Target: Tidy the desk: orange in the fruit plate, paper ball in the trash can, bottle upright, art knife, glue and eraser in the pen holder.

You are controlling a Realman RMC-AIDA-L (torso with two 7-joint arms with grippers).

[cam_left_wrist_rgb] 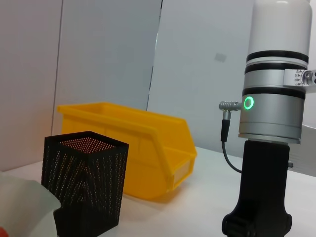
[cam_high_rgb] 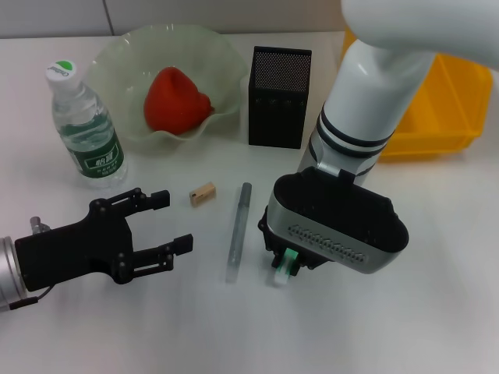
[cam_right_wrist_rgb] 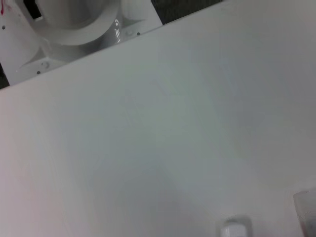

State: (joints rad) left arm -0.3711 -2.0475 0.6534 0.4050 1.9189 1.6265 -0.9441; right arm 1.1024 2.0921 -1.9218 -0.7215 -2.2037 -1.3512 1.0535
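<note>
The orange (cam_high_rgb: 175,100) lies in the pale green fruit plate (cam_high_rgb: 117,58). To its left the bottle (cam_high_rgb: 84,128) stands upright. The black mesh pen holder (cam_high_rgb: 279,97) (cam_left_wrist_rgb: 86,182) is beside the yellow trash can (cam_high_rgb: 440,109) (cam_left_wrist_rgb: 143,148). The tan eraser (cam_high_rgb: 202,193) and a slim grey art knife (cam_high_rgb: 236,231) lie on the table. My left gripper (cam_high_rgb: 173,220) is open, just left of the eraser and holding nothing. My right gripper (cam_high_rgb: 282,261) is right of the knife, holding a small white and green glue (cam_high_rgb: 283,270). The paper ball is out of view.
The white table (cam_high_rgb: 437,312) stretches to the front and right. My right arm (cam_left_wrist_rgb: 270,148) stands tall close to the pen holder in the left wrist view. The right wrist view shows bare table and a small white object (cam_right_wrist_rgb: 236,228).
</note>
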